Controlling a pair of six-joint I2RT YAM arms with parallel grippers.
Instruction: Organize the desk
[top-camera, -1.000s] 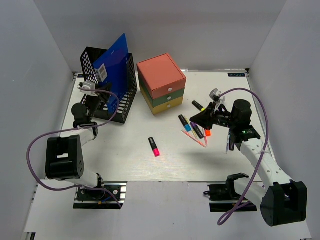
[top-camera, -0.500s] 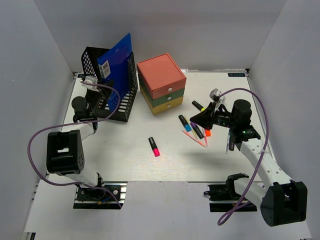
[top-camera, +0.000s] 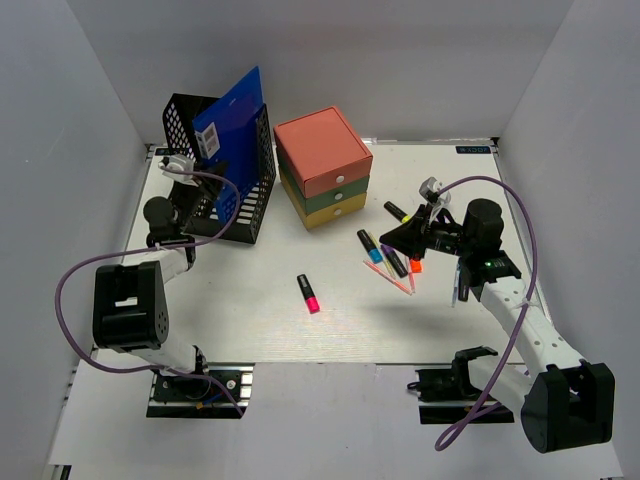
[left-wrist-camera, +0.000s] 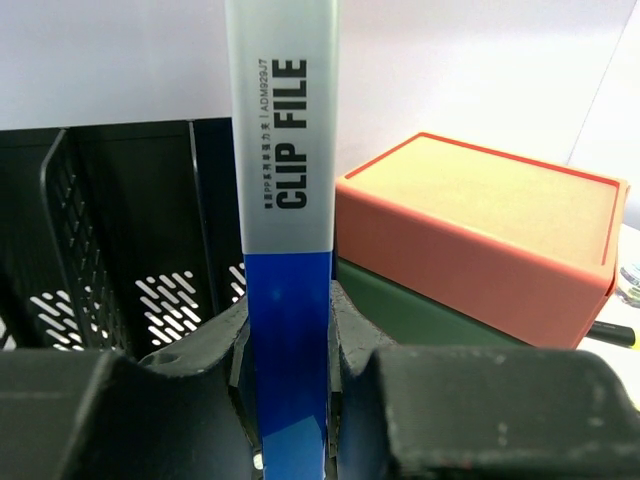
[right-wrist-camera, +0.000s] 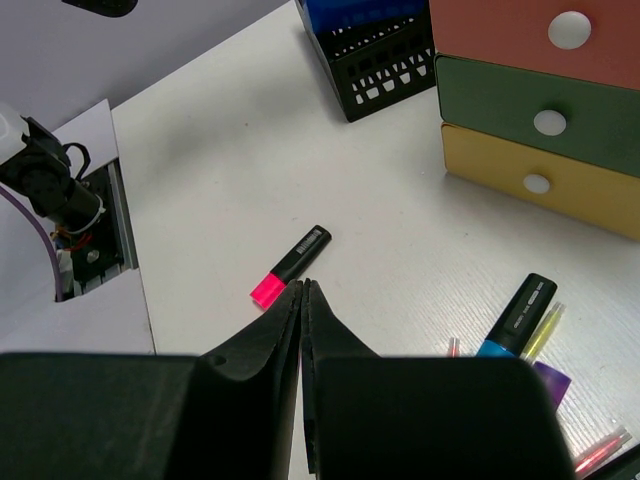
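On the white desk (top-camera: 250, 320), my left gripper (top-camera: 183, 192) is shut on the spine of a blue clip file (top-camera: 232, 125). The file stands nearly upright at the black mesh file rack (top-camera: 250, 195). In the left wrist view the spine (left-wrist-camera: 287, 300) sits pinched between both pads of that gripper (left-wrist-camera: 288, 315), with the rack (left-wrist-camera: 100, 260) behind it. My right gripper (top-camera: 388, 236) hovers shut and empty over a scatter of highlighters and pens (top-camera: 390, 260). Seen from the right wrist, its tips (right-wrist-camera: 303, 287) point at a pink highlighter (right-wrist-camera: 290, 265).
A drawer box with a coral top and green and yellow drawers (top-camera: 322, 165) stands beside the rack. The pink highlighter (top-camera: 308, 293) lies alone mid-desk. A yellow-tipped marker (top-camera: 397, 211) lies near the box, and a purple pen (top-camera: 457, 290) lies by the right arm.
The left gripper has barely moved with the clip file, which now stands more upright at the rack. The right arm has not moved.
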